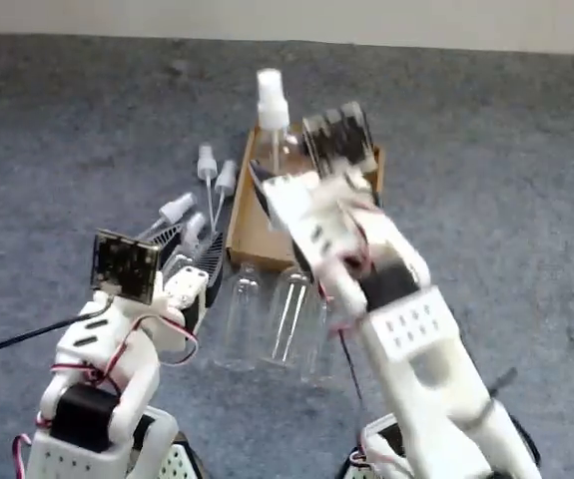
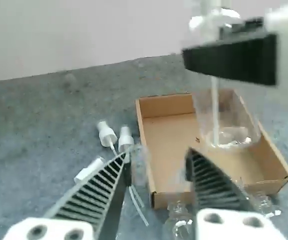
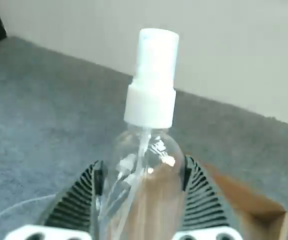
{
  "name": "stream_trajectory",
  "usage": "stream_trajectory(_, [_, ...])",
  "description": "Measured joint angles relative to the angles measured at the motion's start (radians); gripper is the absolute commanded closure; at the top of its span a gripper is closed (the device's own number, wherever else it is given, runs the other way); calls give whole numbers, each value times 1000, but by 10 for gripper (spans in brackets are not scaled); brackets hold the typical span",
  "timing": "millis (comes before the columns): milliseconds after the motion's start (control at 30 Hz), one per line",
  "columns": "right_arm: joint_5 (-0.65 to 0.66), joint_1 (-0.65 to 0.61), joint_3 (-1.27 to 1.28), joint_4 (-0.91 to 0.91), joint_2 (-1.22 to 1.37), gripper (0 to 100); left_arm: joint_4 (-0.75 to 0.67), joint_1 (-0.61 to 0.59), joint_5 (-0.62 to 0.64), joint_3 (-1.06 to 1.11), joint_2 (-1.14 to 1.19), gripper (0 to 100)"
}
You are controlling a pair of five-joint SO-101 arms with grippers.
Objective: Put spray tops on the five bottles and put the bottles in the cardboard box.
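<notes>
My right gripper (image 3: 142, 172) is shut on a clear bottle (image 3: 144, 195) with a white spray top (image 3: 151, 80) fitted. In the high view that bottle (image 1: 272, 125) stands upright over the far end of the cardboard box (image 1: 257, 239), held by the right gripper (image 1: 275, 168). Its base (image 2: 229, 135) hangs well above the box (image 2: 171, 135) floor. My left gripper (image 2: 157, 159) is open with nothing in it, hovering near the box's left front corner above the loose spray tops (image 1: 212, 175). Three topless bottles (image 1: 242, 314) lie in front of the box.
Loose spray tops (image 2: 114, 136) with long dip tubes lie on the grey carpet left of the box, another (image 2: 88, 171) closer to my left fingers. The lying bottles (image 1: 306, 319) crowd the gap between the two arms. Open carpet spreads far left and right.
</notes>
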Motion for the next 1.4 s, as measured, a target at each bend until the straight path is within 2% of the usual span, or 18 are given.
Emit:
stream_trajectory(67, [-35, -8, -137, 78, 123, 995, -40, 3, -6, 5, 60, 677])
stream_trajectory(233, [-61, -84, -381, 245, 276, 995, -89, 12, -9, 2, 241, 684])
stream_trajectory(333, [-63, -114, -414, 296, 278, 995, -100, 6, -9, -43, 356, 684])
stream_trajectory(633, [-66, -115, -431, 436, 210, 995, -292, -109, -11, -68, 631, 684])
stream_trajectory(833, [-66, -89, -420, 388, 206, 995, -288, -115, -11, -91, 640, 682])
stream_trajectory(933, [-66, -64, -325, 265, 206, 995, -213, -118, -11, -127, 597, 681])
stream_trajectory(1100, [-68, -64, -87, 84, 207, 995, -57, -38, -11, -130, 402, 684])
stream_trajectory(1200, [-68, -86, -35, 75, 209, 995, -55, -31, -11, -97, 302, 684])
stream_trajectory(1400, [-66, -130, -35, 121, 54, 995, -137, -29, -11, -32, 298, 684])
